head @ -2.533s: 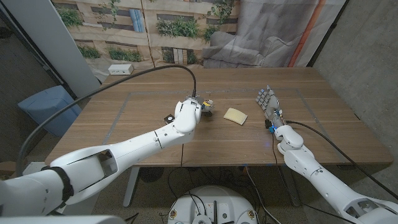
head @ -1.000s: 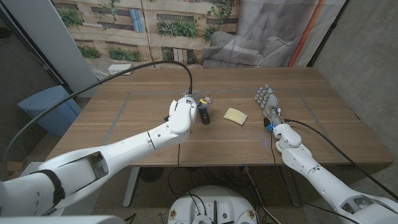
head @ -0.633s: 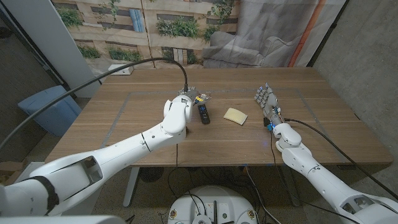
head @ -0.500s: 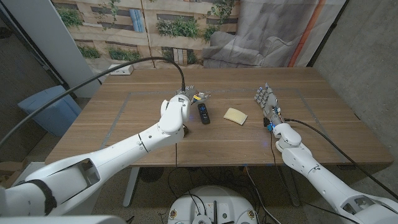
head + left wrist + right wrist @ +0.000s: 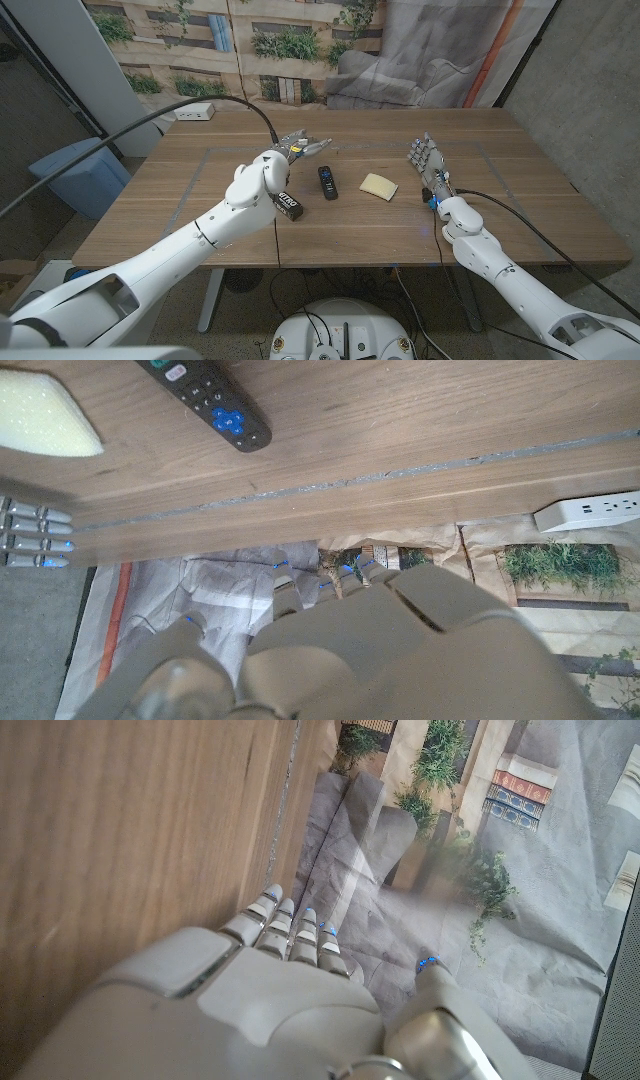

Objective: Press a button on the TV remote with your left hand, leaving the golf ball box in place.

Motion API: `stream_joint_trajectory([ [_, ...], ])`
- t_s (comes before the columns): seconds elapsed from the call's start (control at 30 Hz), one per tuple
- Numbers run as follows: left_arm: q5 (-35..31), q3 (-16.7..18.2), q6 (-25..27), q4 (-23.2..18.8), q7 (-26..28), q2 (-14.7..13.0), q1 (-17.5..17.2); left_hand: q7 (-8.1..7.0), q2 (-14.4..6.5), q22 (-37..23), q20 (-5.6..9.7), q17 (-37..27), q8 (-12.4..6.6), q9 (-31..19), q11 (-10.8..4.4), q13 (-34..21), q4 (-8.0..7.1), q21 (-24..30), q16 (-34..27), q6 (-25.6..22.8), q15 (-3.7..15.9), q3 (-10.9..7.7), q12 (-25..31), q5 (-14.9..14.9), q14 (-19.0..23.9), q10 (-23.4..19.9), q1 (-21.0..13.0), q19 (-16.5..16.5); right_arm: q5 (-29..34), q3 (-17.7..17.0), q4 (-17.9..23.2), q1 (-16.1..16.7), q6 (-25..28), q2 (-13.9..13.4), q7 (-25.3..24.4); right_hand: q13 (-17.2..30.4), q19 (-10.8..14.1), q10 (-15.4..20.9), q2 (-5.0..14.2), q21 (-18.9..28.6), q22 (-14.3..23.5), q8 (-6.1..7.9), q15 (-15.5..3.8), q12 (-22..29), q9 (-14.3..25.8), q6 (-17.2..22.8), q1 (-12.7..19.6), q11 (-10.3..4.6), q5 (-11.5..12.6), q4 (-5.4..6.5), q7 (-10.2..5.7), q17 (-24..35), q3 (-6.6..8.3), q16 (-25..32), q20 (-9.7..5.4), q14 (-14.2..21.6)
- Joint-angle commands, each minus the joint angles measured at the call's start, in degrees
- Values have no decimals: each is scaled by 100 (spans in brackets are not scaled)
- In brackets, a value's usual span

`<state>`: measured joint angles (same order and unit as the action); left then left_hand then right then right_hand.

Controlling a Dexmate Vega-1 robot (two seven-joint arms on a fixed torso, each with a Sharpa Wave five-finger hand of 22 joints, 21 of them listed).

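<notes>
The black TV remote lies on the wooden table near its middle, and its blue buttons show in the left wrist view. My left hand hovers to the left of and beyond the remote, fingers spread, touching nothing. A small dark box with pale lettering, likely the golf ball box, lies on the table by my left wrist, left of the remote. My right hand stands at the right with its fingers straight and together, empty.
A pale yellow sponge-like wedge lies between the remote and my right hand, also seen in the left wrist view. A white power strip sits at the far left corner. A blue bin stands left of the table.
My left hand has drawn back to the left, off the remote, which now lies uncovered. The dark box has come into sight by the wrist. The right hand has stayed put.
</notes>
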<state>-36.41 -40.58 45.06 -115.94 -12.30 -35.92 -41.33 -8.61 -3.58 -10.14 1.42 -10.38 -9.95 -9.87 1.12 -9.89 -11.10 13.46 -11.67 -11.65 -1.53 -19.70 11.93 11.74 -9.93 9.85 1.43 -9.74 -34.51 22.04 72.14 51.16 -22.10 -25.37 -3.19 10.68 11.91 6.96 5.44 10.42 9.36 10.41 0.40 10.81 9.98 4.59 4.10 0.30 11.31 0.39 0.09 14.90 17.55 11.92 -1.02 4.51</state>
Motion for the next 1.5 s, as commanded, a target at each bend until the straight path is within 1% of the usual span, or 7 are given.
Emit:
stream_joint_trajectory([
  [0.03, 1823, 1024, -1093, -3, 1528, -227, -733, -85, -754, -5, -25, 13, -3, 8, -46, -6, 17, 75, -42, 51, 72, -139, 73, 31, -649, 195, -90, -472, 226, 34, 350, 46, 252, -97, -379, 5, -28, -17, 81, 12, 16, 17, 3, 6, 12, -10, -44, 5, 2, -8, -24, -7, 50, 18, -15, -19],
  [0.37, 2948, 1492, -1868, 441, 2370, -174, -1021, -251, -700, 12, -28, 30, 94, 8, -165, -4, 61, 91, 0, 721, 191, -360, 57, 37, -274, -156, -128, -49, 321, 56, 498, 59, 382, -141, -521, 3, -58, -37, 79, 6, 15, 7, 120, 0, 12, -44, -46, 42, 6, -17, -2, -41, 72, 37, -29, 66],
  [0.83, 4054, 1753, -3120, 1206, 2957, -118, -1208, -128, -664, 26, -20, 39, 7, 9, -297, 1, 112, 153, -16, 904, 291, -509, 54, 33, 134, -460, -171, 457, 508, 123, 505, 86, 262, 22, -783, 6, -36, -30, 173, 24, 16, 21, 2, 12, 13, -38, -178, 24, 21, 103, -9, -29, 76, 38, -52, 14],
  [0.93, 4060, 1706, -3457, 1405, 3113, -123, -1236, 172, -670, 35, 26, 44, -38, 10, -278, 1, 141, 139, 3, 819, 334, -621, 49, 38, 299, -618, -206, 637, 577, 145, 542, 92, 283, -5, -815, 6, -28, -29, 172, 27, 16, 21, 0, 13, 13, -38, -194, 23, 22, 115, -3, -28, 71, 37, -45, 5],
  [1.1, 4245, 1718, -3974, 1727, 3206, -101, -1294, 411, -671, 40, 54, 46, -39, 9, -290, 1, 156, 113, 21, 797, 347, -715, 26, 41, 421, -698, -225, 755, 711, 180, 651, 98, 358, -110, -841, 7, -20, -30, 165, 30, 16, 21, 4, 13, 13, -37, -209, 23, 23, 128, -6, -28, 65, 37, -37, 3],
  [1.33, 4443, 1683, -4808, 2338, 3318, 92, -1264, 620, -656, 42, 105, 44, 0, 6, -284, 1, 161, 91, 49, 931, 370, -784, -7, 38, 476, -730, -227, 871, 786, 149, 699, 159, 212, -91, -931, 7, -12, -31, 149, 32, 16, 18, 0, 14, 12, -47, -238, 30, 23, 149, -11, -28, 53, 31, -23, -22],
  [1.5, 4450, 1660, -4661, 2398, 3520, 153, -1258, 678, -625, 45, 133, 44, -11, 6, -293, 0, 174, 43, 65, 942, 404, -821, -36, 31, 519, -728, -228, 872, 710, 110, 645, 158, 83, -43, -862, 7, 7, -25, 140, 38, 16, 19, -1, 16, 12, -45, -254, 29, 25, 163, -13, -28, 46, 32, -36, -24],
])
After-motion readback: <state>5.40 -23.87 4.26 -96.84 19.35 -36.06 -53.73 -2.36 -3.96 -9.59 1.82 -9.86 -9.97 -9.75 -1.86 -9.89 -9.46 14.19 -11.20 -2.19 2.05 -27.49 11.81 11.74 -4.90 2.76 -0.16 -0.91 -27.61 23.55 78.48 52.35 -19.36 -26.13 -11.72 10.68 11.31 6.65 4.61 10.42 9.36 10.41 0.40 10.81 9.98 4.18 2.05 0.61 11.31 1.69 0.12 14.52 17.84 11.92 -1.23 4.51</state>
